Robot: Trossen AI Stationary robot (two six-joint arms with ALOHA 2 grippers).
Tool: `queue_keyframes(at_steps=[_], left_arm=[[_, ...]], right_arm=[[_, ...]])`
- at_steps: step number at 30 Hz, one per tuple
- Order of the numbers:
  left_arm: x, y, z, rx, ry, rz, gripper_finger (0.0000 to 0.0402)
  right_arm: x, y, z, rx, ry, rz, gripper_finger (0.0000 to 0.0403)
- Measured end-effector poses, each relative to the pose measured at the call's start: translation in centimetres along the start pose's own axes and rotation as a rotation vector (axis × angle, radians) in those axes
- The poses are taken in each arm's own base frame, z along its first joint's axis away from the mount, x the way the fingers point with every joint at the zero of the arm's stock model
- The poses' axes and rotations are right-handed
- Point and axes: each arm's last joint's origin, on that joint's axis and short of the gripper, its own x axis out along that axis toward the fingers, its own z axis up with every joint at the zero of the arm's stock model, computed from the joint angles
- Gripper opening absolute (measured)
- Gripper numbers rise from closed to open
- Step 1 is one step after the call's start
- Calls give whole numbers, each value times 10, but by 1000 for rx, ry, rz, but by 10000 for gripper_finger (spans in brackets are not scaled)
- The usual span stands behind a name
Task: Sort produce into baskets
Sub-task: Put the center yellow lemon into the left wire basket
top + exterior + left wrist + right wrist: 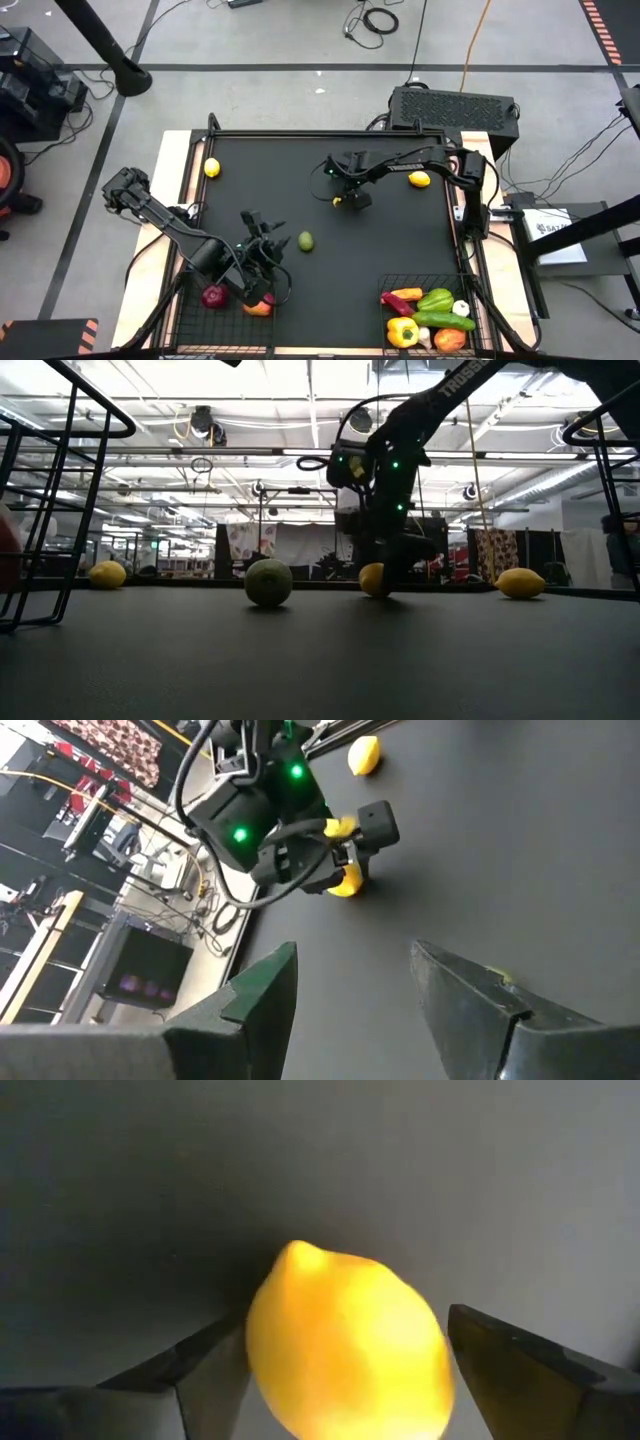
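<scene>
Right end effector (352,200) low at counter (380,250) centre, fingers parted around a lemon (345,1342), not visibly clamping, left end effector (262,232) spread wide and empty at 7 o'clock, lime (306,241) just beside it, right basket (478,290) at 5 o'clock holding vegetables

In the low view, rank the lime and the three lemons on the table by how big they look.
1. Lime, largest, though it may simply sit nearer the camera.
2. Right lemon.
3. Left lemon.
4. Middle lemon, partly hidden by the right hand, so unsure against the left one.
</scene>
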Motion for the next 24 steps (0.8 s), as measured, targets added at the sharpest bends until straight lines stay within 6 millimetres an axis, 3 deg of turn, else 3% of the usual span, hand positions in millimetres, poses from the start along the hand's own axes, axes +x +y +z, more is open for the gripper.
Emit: queue_keyframes(at_steps=[8, 14, 18, 24], left_arm=[[0, 0, 0, 3, 3, 1, 202], [1, 1, -1, -23, 5, 2, 202], [3, 2, 0, -53, 9, 8, 203], [6, 4, 0, -156, 15, 18, 203]], right_arm=[[-2, 3, 1, 86, 23, -4, 261], [-10, 14, 6, 118, 38, 0, 258], [-28, 26, 14, 158, 4, 20, 260], [-80, 43, 24, 297, -194, 167, 260]])
